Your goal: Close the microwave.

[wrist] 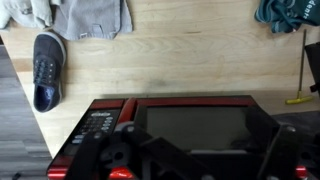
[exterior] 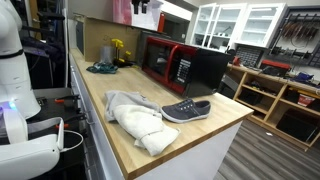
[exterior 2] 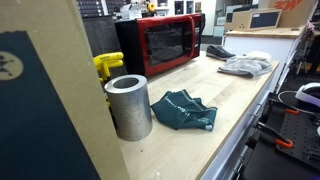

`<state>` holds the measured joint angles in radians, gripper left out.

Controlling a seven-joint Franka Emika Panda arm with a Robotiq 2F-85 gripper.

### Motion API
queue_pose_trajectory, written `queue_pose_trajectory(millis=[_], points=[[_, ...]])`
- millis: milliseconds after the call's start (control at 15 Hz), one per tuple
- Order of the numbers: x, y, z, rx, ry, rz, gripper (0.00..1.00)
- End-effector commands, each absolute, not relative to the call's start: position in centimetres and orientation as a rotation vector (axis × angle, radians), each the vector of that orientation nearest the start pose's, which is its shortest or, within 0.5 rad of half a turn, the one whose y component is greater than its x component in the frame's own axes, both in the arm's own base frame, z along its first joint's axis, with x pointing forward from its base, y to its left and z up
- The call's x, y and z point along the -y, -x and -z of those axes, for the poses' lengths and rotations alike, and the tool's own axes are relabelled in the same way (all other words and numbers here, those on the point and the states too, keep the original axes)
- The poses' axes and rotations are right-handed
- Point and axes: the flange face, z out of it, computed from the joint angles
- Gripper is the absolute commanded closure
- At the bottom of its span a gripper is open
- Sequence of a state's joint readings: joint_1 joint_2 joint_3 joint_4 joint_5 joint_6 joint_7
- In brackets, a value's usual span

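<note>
The microwave (exterior: 175,62) stands along a long side of the wooden counter, with a glossy red front, a dark glass door and a black casing. In an exterior view (exterior 2: 160,42) its door looks flush with the front. In the wrist view the microwave (wrist: 190,118) fills the bottom, with its control panel at the left. My gripper (wrist: 195,168) shows only as dark finger parts spread to both sides at the lower edge, high above the counter. It holds nothing. I can make out its fingertips at the top edge of an exterior view.
A grey shoe (exterior: 186,110) (wrist: 45,70) and a pale crumpled cloth (exterior: 135,118) lie near the counter's end. A teal cloth (exterior 2: 185,110), a grey cylinder (exterior 2: 130,105) and a yellow object (exterior 2: 108,65) sit at the other end. The wooden counter (wrist: 180,60) has bare wood in front of the microwave.
</note>
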<state>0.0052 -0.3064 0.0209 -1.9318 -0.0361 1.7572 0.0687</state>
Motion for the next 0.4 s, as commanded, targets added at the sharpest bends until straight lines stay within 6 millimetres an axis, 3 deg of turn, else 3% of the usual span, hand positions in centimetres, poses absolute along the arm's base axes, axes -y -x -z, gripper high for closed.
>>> queue_pose_trajectory(millis=[0,67,333], points=[[-0.59,-46.46,-63.93,0.139,3.166,0.234,0.0],[-0.85,-46.96,-63.21,0.047,3.172,0.227,0.0],[-0.67,-46.78,-63.49,0.1,3.172,0.235,0.0]])
